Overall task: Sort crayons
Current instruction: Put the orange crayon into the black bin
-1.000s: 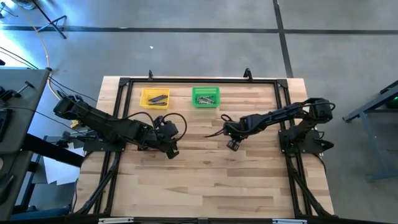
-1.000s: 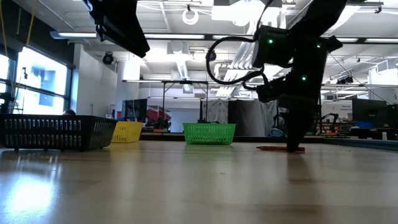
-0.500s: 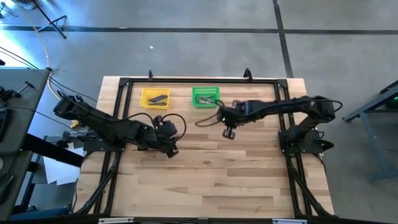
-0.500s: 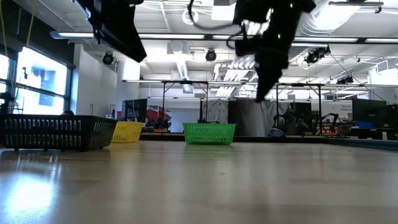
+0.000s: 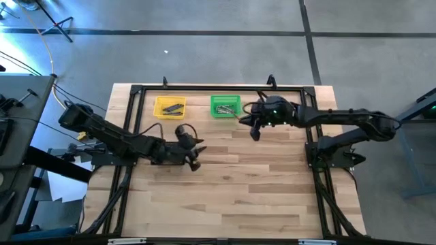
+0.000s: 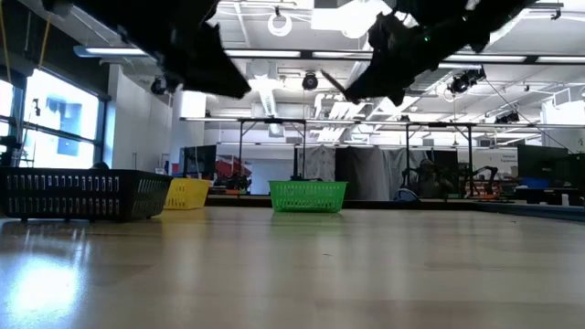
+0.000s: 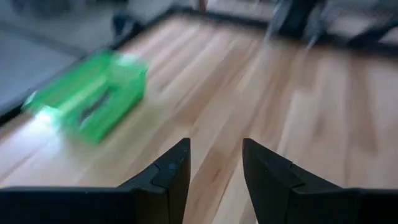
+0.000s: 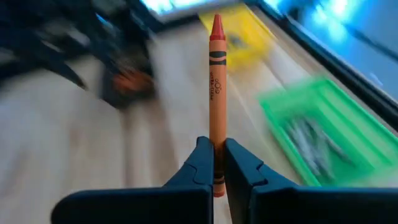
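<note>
High view: the yellow bin holds a few dark crayons; the green bin holds grey ones. The right gripper has moved from mid-table a second ago up beside the green bin. The left gripper is moving over the table's left-centre.

Low view: a black mesh bin stands left of both; the table crayon seen earlier is gone.

Left wrist view: its fingers stand apart, empty.

Right wrist view: closed fingers pinch an orange crayon by its base, tip pointing away.
</note>
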Controlling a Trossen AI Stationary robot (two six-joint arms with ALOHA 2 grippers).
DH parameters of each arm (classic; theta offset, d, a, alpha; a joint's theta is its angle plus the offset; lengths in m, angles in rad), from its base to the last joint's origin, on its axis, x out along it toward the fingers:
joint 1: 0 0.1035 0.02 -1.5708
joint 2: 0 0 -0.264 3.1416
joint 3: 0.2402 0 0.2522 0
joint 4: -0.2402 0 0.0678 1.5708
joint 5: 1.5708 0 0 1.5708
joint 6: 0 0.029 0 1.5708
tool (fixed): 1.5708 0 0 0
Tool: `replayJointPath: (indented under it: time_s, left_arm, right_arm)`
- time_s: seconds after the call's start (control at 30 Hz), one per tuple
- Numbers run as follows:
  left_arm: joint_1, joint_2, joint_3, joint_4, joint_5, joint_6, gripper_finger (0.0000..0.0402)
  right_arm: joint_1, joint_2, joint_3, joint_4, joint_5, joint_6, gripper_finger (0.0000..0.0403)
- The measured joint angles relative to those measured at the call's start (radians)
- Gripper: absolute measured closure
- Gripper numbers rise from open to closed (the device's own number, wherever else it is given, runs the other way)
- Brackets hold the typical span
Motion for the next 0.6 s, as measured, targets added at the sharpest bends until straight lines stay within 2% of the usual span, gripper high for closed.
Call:
replayJointPath:
  time_s: [0.13,0.27,0.4,0.6]
  left_arm:
    - [0.047,0.000,-0.086,0.379,0.068,0.173,0.0269]
    - [0.103,0.000,-0.127,0.600,0.163,0.263,0.0269]
    - [0.157,0.017,-0.134,0.708,0.211,0.296,0.0269]
    - [0.212,0.109,-0.109,0.885,0.339,0.322,0.0269]
  right_arm:
    - [0.026,-0.009,-0.126,0.355,-0.079,0.018,0.0401]
    - [0.070,-0.005,-0.184,0.555,-0.081,0.022,0.0401]
    - [0.122,-0.001,-0.188,0.596,-0.053,-0.030,0.0401]
    - [0.178,0.022,-0.180,0.630,0.040,-0.068,0.0401]
